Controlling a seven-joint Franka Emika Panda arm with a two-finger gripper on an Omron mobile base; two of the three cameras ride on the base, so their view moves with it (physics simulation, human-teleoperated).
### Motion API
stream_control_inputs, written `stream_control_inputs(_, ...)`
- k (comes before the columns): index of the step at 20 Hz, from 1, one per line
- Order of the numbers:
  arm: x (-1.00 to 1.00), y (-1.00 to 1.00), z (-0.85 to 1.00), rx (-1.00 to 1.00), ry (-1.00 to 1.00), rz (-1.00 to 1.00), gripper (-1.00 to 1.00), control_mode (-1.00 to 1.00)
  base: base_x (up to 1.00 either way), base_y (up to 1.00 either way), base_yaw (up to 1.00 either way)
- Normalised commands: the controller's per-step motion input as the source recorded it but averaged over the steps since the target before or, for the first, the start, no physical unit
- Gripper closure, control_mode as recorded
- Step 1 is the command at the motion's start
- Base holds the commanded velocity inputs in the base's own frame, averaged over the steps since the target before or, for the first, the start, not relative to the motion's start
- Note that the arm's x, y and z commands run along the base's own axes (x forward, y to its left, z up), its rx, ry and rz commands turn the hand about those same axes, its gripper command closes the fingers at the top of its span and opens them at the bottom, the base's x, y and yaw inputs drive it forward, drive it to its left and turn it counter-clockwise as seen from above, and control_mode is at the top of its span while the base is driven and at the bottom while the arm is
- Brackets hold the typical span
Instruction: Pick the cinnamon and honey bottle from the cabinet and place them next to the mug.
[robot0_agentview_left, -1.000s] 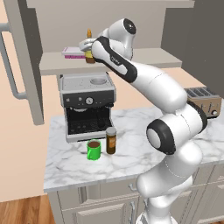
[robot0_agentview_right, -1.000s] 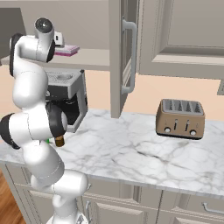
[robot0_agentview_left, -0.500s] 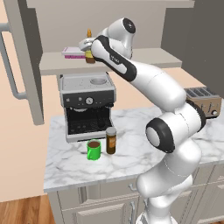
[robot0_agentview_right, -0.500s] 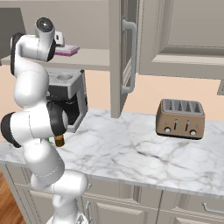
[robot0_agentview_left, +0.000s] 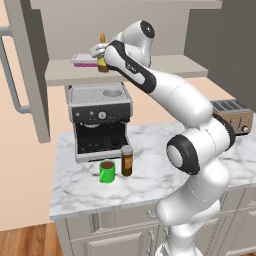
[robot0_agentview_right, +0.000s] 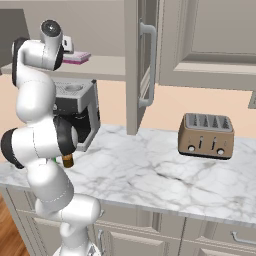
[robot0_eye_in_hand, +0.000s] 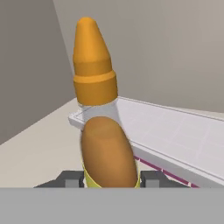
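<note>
The honey bottle (robot0_eye_in_hand: 103, 127) is seen upright on the shelf of the cabinet (robot0_agentview_left: 165, 65), its orange pointed cap (robot0_eye_in_hand: 92, 57) uppermost. In the hand view the two dark finger tips (robot0_eye_in_hand: 151, 178) are pressed against either side of the bottle's lower body — the gripper (robot0_agentview_left: 101, 56) is closed around it, with no gap visible between pads and bottle. Whether the bottle's base is lifted off the shelf cannot be told.

Just beside the bottle, a flat white box with a pink edge (robot0_eye_in_hand: 175, 135) is lying on the same shelf; in the left base view it is seen as a thin pink-and-white slab (robot0_agentview_left: 82, 59) next to the gripper.

The cabinet door (robot0_agentview_left: 25, 75) is swung open, its long bar handle (robot0_agentview_left: 14, 80) facing outward.

Below the shelf, an espresso machine (robot0_agentview_left: 99, 120) is standing on the marble counter (robot0_agentview_left: 150, 175). In front of it the green mug (robot0_agentview_left: 106, 171) is set down with dark liquid inside, and the cinnamon (robot0_agentview_left: 127, 160) is standing upright just beside it — near, and apparently not touching. A toaster (robot0_agentview_right: 206, 136) is placed well apart, farther along the counter.
</note>
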Motion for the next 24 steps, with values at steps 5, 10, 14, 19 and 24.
stream_control_inputs(5,-0.01,0.00,0.00,0.00,-0.01,0.00,1.00,-1.00,0.00,0.00,0.00)
stream_control_inputs(10,-0.39,-0.03,0.00,0.00,-0.06,0.00,1.00,-1.00,0.00,0.00,0.00)
stream_control_inputs(14,-0.76,-0.26,0.03,0.01,-0.14,0.00,1.00,-1.00,0.00,0.00,0.00)
stream_control_inputs(19,-0.87,-0.42,0.00,0.02,-0.15,0.00,1.00,-1.00,0.00,0.00,0.00)
stream_control_inputs(24,-0.77,-0.52,0.00,0.01,-0.11,0.03,1.00,-1.00,0.00,0.00,0.00)
